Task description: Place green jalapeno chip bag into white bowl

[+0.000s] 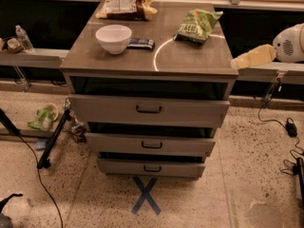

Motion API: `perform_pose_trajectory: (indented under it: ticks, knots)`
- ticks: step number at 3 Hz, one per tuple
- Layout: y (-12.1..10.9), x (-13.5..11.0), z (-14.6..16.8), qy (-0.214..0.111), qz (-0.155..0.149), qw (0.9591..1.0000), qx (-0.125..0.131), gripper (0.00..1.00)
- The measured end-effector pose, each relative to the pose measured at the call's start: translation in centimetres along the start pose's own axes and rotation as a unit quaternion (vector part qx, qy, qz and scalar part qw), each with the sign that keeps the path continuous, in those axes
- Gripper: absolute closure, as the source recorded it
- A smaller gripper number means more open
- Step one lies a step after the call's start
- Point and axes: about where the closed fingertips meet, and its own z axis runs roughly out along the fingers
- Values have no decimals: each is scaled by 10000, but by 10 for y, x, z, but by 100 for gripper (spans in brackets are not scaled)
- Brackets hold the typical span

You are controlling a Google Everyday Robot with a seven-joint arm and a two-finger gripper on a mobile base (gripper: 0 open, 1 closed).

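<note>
The green jalapeno chip bag lies flat on the back right of the grey drawer cabinet's top. The white bowl stands upright and empty on the left of the top. My gripper comes in from the right with its yellowish tip at the cabinet's right edge, in front of and to the right of the bag, not touching it. The white arm joint is behind it at the frame's right edge.
A small dark blue bar wrapper lies just right of the bowl. A brown-and-yellow bag lies at the back left. Three drawers stand slightly pulled out. Cables and a blue X are on the floor.
</note>
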Motion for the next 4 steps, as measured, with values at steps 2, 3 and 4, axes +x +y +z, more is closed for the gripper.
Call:
perform_pose_trajectory:
  ticks: [2, 3, 4]
  knots:
    - [6, -14, 16, -304, 148, 9994, -51, 0]
    - [9, -51, 46, -772, 177, 9969, -25, 0]
    - [9, -89, 76, -1171, 205, 9929, 37, 0]
